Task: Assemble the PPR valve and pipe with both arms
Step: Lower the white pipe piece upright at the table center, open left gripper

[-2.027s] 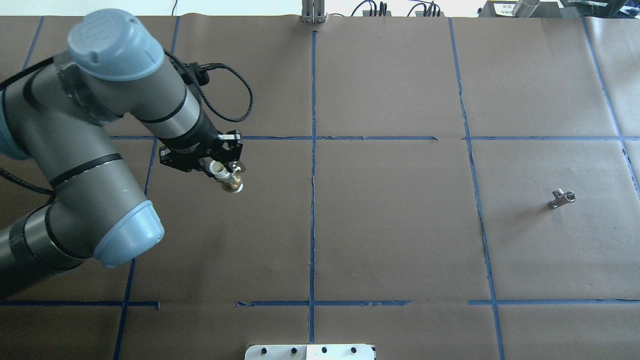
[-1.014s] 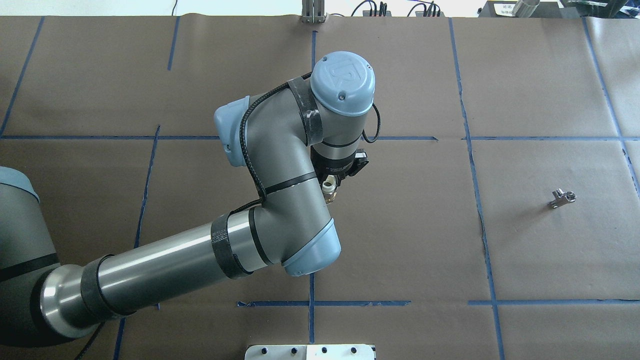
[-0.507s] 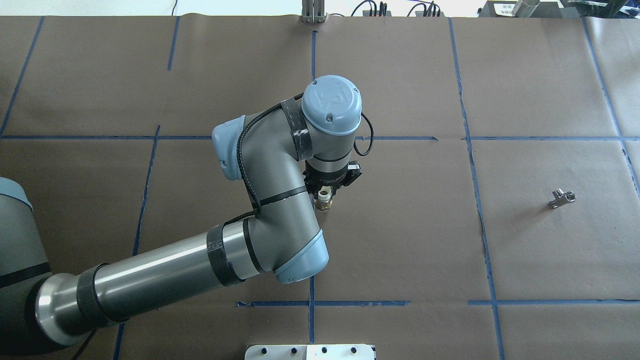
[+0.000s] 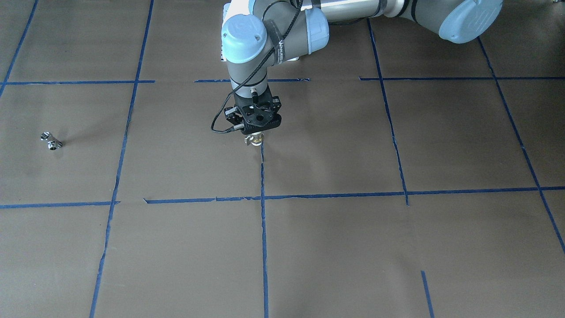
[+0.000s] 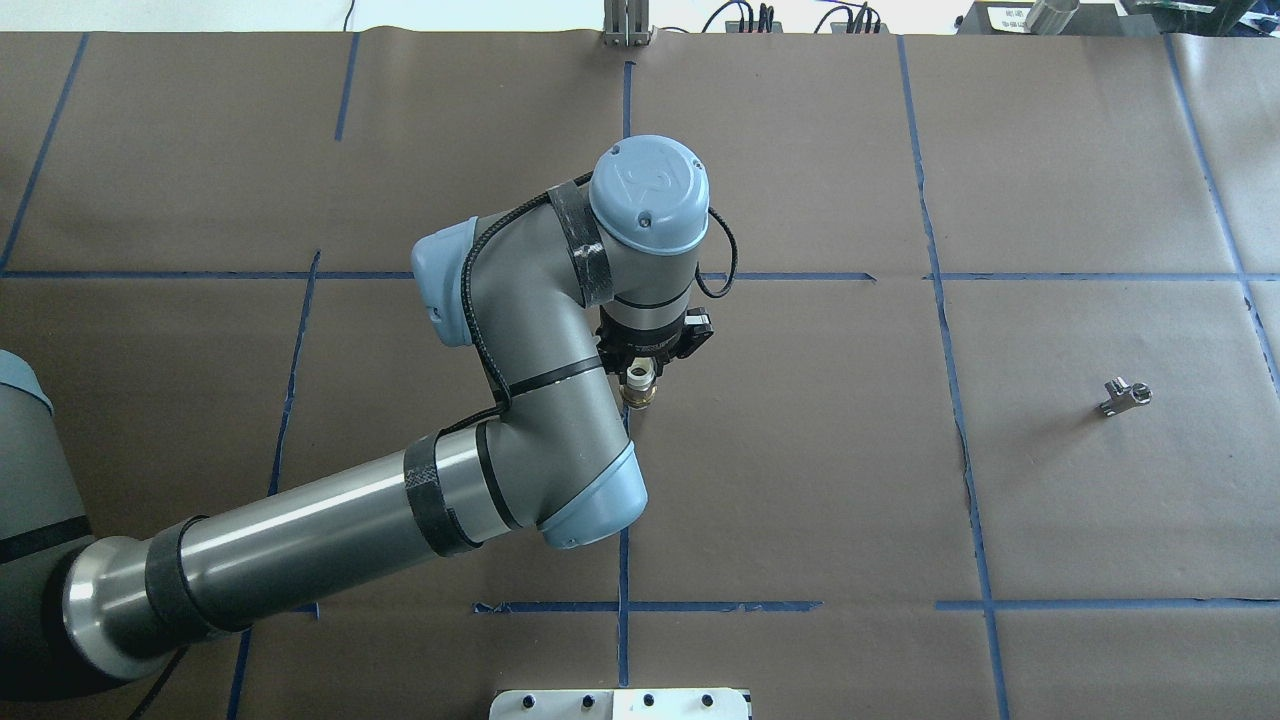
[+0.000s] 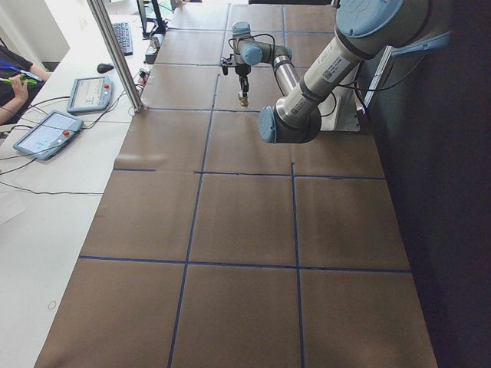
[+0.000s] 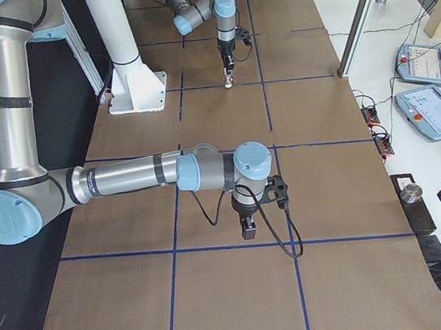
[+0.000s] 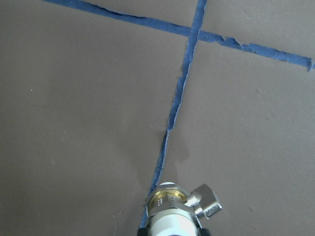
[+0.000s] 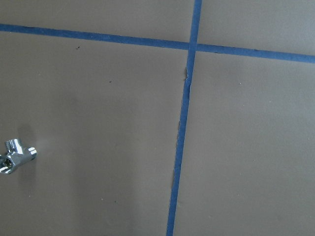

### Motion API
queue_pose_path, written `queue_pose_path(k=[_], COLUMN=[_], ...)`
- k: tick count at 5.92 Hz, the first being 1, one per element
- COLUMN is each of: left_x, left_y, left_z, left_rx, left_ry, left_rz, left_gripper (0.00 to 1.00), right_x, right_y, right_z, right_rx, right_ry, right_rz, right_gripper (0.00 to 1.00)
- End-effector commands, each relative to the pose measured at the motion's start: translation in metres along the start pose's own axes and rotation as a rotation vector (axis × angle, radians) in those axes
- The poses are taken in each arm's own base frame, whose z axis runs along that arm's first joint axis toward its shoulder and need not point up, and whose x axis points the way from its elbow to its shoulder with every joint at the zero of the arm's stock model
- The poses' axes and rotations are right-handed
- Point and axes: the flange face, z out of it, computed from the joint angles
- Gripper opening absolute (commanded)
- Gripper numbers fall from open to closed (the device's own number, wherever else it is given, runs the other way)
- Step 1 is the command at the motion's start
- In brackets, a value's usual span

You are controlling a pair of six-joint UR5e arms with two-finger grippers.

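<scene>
My left gripper [image 5: 641,378] is shut on the PPR valve [image 5: 638,392] and holds it upright above the blue tape cross-line at the table's middle. The gripper [image 4: 254,134] and the valve [image 4: 254,140] also show in the front-facing view. In the left wrist view the valve [image 8: 173,209] shows its brass middle, a white end and the grey lever [image 8: 206,201]. The pipe [image 5: 1125,395] lies alone on the brown paper at the right; it also shows in the front-facing view [image 4: 51,141] and the right wrist view [image 9: 15,158]. My right gripper [image 7: 247,228] shows only in the right side view; I cannot tell if it is open.
Brown paper with blue tape lines [image 5: 625,200] covers the table. A white pedestal [image 7: 128,63] stands at the robot's side, and its base plate [image 5: 620,705] shows at the near edge. Tablets [image 6: 46,132] and cables lie past the far edge.
My left arm has swung from the table's left part to the middle with the valve held in it, then settled slightly leftward. The pipe has not moved.
</scene>
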Motion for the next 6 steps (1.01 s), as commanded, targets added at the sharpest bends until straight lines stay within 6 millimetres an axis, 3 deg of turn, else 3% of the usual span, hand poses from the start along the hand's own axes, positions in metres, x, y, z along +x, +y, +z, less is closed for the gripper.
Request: queue_pose_path(k=[1, 6], left_x=[-0.0090, -0.0138], left_y=[-0.0111, -0.0117], left_z=[0.0044, 0.0113], left_rx=[0.007, 0.006], left_ry=[-0.009, 0.000], left_rz=[0.000, 0.005], left_gripper=[0.00, 0.09], right_x=[-0.0016, -0.0015], right_y=[-0.0002, -0.0009], right_z=[-0.0010, -0.0010], right_rx=[0.002, 0.002], right_ry=[-0.001, -0.001], right_rz=[-0.003, -0.003], right_gripper=[1.00, 1.00])
